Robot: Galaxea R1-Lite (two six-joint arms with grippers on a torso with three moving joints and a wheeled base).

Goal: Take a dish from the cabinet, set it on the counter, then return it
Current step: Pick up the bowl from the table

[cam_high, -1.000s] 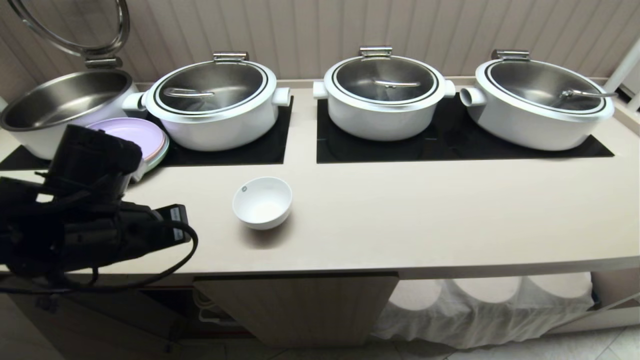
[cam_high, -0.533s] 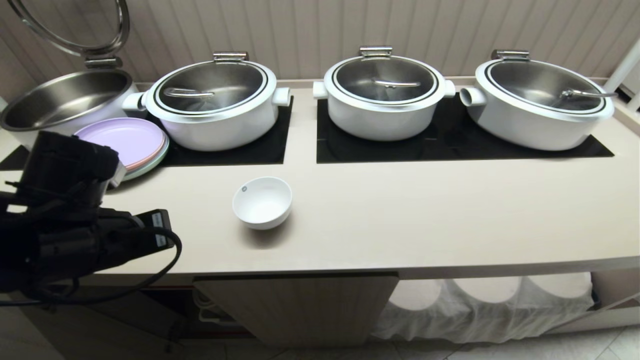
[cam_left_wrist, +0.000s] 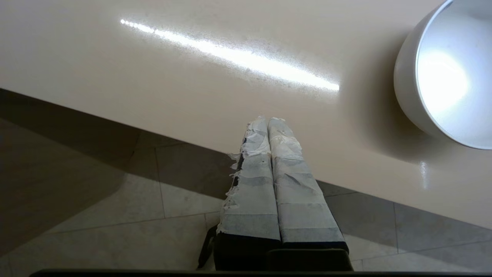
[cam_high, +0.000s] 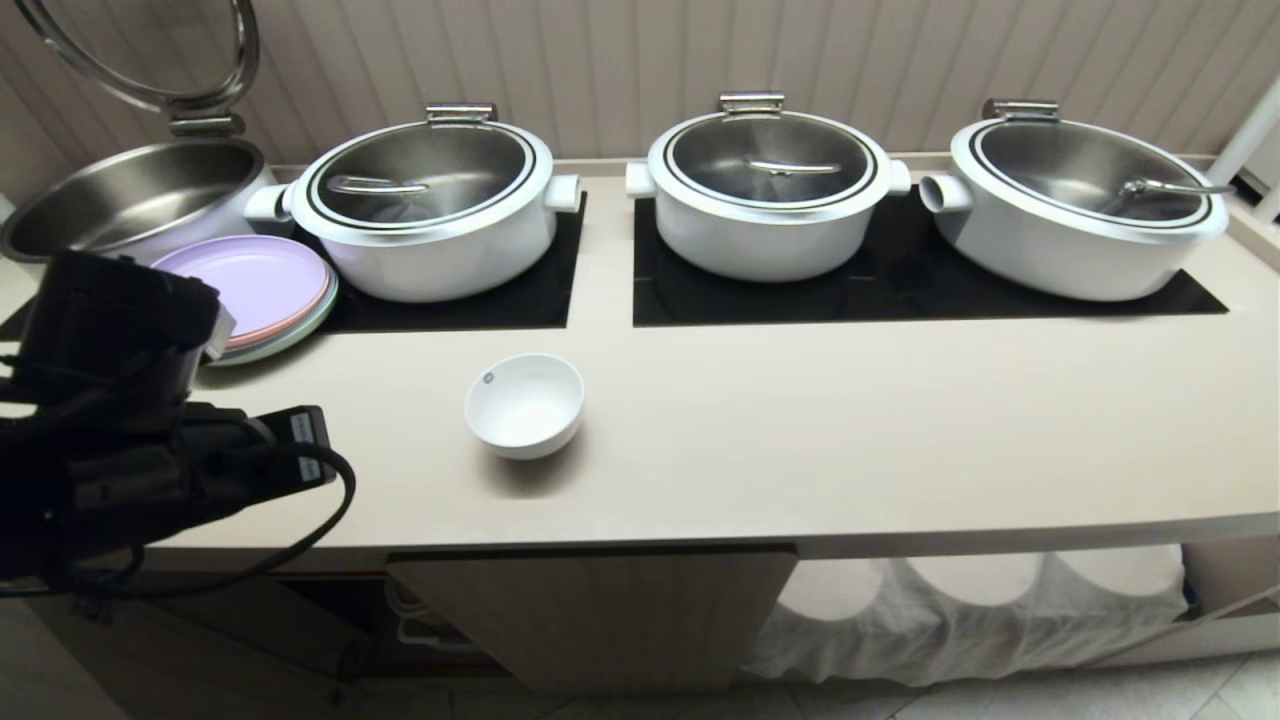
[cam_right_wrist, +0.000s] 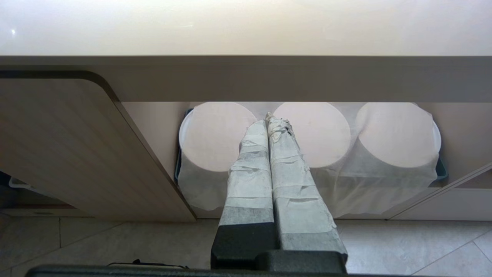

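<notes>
The left end effector point(cam_left_wrist: 268, 121) hovers over the front edge of the long smooth beige bench point(cam_high: 800, 440), its two tape-wrapped fingers point(cam_left_wrist: 253, 161) pressed together with nothing between them. The small round glossy white bowl point(cam_high: 524, 405) stands upright on the bench well apart from this end effector, off to its right and a little farther in from the edge; a small dark round mark shows near the bowl's rim. In the left wrist view the bowl point(cam_left_wrist: 446, 73) sits at the frame's edge, clear of the fingers. Beyond the left end effector, toward the wall, lies a stack of pastel plates with a lilac one uppermost point(cam_high: 255, 280).

The right end effector point(cam_right_wrist: 268, 121) hangs below bench level, its wrapped fingers also closed together and empty. Ahead of it, under the bench, three round white shapes draped in thin white cloth point(cam_right_wrist: 307, 154) stand in a row, and the wood-grained beige cabinet door point(cam_right_wrist: 77, 154) stands open beside them.
</notes>
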